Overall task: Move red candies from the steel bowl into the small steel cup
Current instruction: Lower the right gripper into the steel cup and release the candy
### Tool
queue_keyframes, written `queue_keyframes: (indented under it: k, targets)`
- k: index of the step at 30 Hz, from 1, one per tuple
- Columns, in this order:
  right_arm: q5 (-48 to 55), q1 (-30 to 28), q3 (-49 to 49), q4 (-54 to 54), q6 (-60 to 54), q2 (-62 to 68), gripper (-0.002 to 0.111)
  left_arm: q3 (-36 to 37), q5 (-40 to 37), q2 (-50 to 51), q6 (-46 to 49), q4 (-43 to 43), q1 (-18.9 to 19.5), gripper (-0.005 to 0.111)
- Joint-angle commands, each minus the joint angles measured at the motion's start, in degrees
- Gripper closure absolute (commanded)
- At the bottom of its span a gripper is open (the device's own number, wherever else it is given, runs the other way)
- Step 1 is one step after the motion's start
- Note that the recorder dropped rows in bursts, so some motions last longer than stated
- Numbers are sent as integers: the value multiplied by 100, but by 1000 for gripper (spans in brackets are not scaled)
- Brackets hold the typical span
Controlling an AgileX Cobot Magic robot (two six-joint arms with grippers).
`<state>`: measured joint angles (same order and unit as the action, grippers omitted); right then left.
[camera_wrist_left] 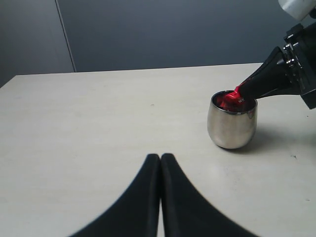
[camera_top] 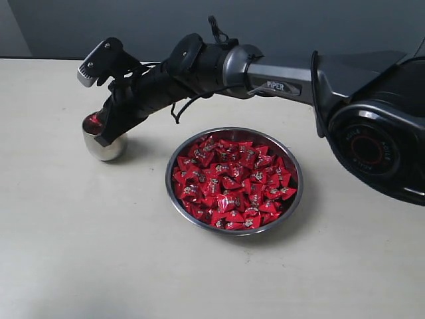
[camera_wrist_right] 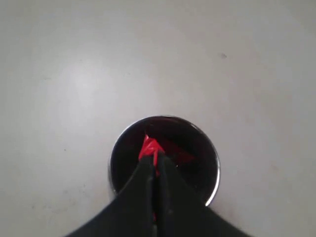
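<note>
— Your red candies [camera_top: 232, 185], what colour exactly?
— Glossy red, a pale speck at each centre; your steel bowl [camera_top: 300, 183] and small steel cup [camera_top: 99, 149] read mirror silver.
— And around you?
— Table [camera_top: 99, 252] pale cream; right gripper [camera_wrist_right: 154, 159] black; wall [camera_top: 265, 20] slate grey.

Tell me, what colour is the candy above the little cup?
Red. The candy pinched over the small steel cup shows best in the right wrist view.

Small steel cup [camera_top: 97, 150] mouth behind jaws
</note>
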<state>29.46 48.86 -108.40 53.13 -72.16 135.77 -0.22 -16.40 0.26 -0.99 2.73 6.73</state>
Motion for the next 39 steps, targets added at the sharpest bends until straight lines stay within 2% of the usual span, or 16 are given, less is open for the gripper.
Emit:
queue_keyframes:
  k: [1,28,31,36,39]
  targets:
    - [-101,-23,-34,47,-3,-27,109,22,9,-26,-13,-13,3,106]
    - [-22,-23,-34,-12,-3,-27,109,22,9,-26,-13,-13,3,106]
    - [-34,-23,-34,-12,-3,-27,99,22,9,-26,-13,-13,3,106]
    - [-247,-23,-34,-12,-3,-27,63,22,9,-26,-13,-13,3,106]
    - [-339,-23,-34,-12,18,-27,60,22,9,-26,-13,-13,3,106]
